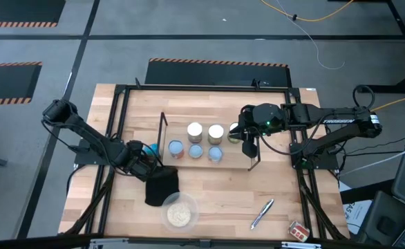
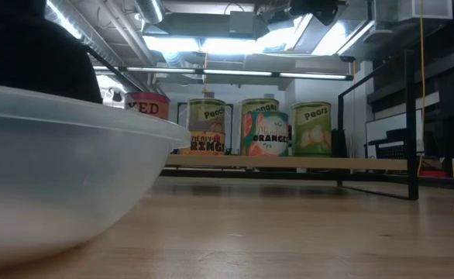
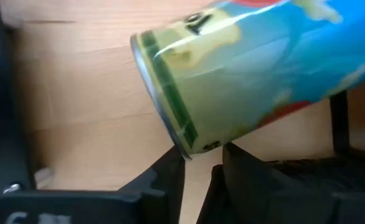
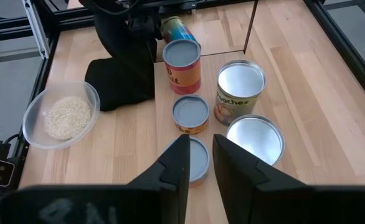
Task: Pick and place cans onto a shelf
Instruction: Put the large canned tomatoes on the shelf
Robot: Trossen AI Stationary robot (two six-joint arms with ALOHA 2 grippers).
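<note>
One can with a green, blue and red label lies on its side on the table, just left of the shelf; it also shows in the right wrist view. My left gripper points down at it from the near left, its fingers a narrow gap apart with nothing between them. Several cans stand upright on the shelf's wooden board. My right gripper hovers above the shelf's right end, narrowly open and holding nothing. My left gripper has one fingertip right at the lower rim of the lying can's end. Whether it touches the rim I cannot tell. The can lies beyond the fingertips, not between them, with its side on the table.
A black cloth lies by the left gripper, with a clear bowl of pale grains nearer the front edge. A silver pen and a small red object lie at the near right. A black metal frame rims the tabletop.
</note>
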